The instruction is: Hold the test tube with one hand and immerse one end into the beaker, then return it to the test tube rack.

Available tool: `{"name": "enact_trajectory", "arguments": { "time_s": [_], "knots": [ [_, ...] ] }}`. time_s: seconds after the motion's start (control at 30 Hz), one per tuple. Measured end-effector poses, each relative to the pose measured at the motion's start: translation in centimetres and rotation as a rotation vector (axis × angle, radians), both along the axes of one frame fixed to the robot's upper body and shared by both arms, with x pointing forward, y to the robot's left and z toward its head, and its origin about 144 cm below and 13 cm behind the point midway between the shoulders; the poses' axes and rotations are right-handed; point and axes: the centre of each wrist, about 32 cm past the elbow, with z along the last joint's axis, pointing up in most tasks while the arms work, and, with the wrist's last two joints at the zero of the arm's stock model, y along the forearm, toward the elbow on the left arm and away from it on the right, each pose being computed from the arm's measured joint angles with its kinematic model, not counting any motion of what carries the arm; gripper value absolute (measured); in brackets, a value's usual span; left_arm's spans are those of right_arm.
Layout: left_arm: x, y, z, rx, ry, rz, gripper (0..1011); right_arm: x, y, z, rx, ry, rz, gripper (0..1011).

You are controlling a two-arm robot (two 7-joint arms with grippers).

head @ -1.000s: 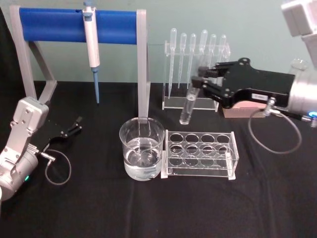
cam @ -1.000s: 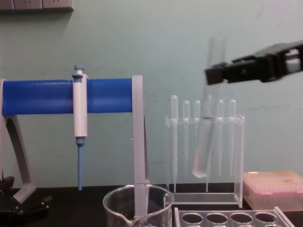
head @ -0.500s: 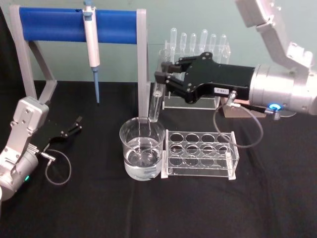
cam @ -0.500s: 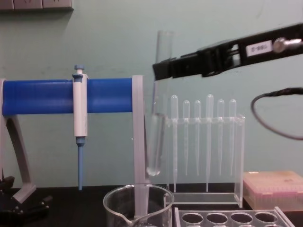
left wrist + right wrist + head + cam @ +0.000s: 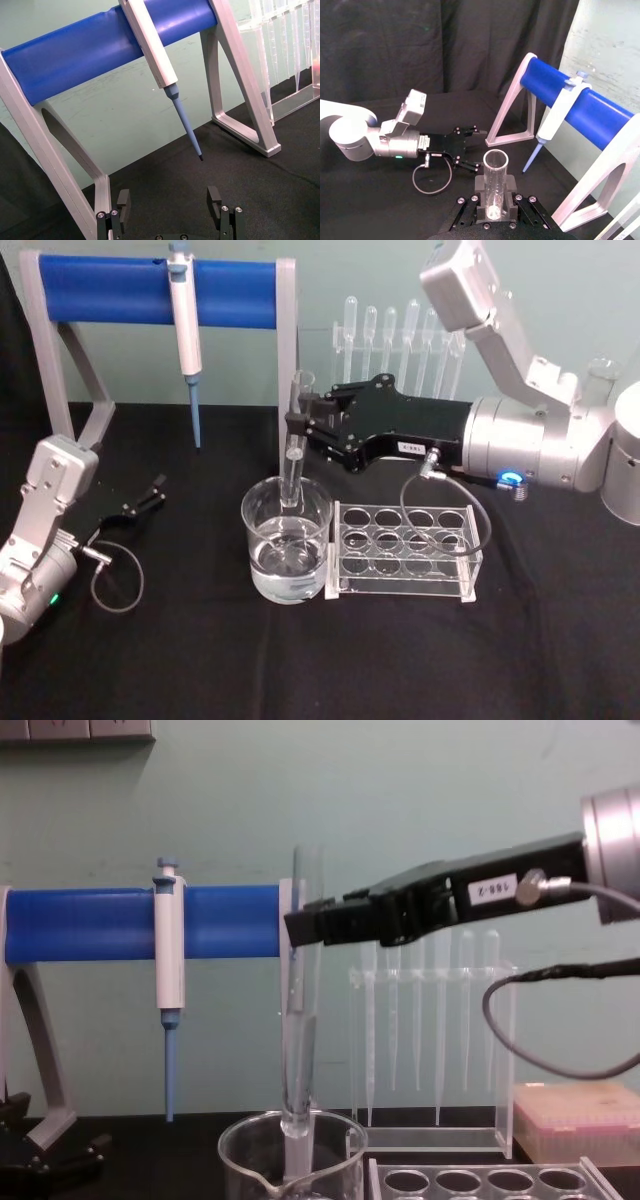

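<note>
The right hand reaches in from the right over the desk, its fingers closed on the tube in its upper part, with the open rim standing clear above them. The tube hangs nearly upright, leaning slightly, over the beaker. In the chest view its rounded bottom sits just below the beaker's rim, inside the mouth. From the head view that end is above the clear liquid lying low in the glass. The rack stands just beside the beaker on its right, all its holes vacant. Behind, a pipettor hangs on a blue stand, and pipettes hang in their own clear holder. The left hand rests low on the desk at the left, well apart from the beaker, its fingers spread wide and holding nothing.
</note>
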Motion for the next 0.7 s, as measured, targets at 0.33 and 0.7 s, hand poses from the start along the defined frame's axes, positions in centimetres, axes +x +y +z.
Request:
{"name": "enact_trajectory", "arguments": {
  "time_s": [0.33,0.7],
  "knots": [
    [0.0,0.0,0.0,0.0,0.0,0.0,1000,0.5,0.4,-2.8,-0.01,0.034,-0.007,238],
    [0.0,0.0,0.0,0.0,0.0,0.0,1000,0.5,0.5,-5.7,-0.016,0.054,-0.005,238]
  ]
}}
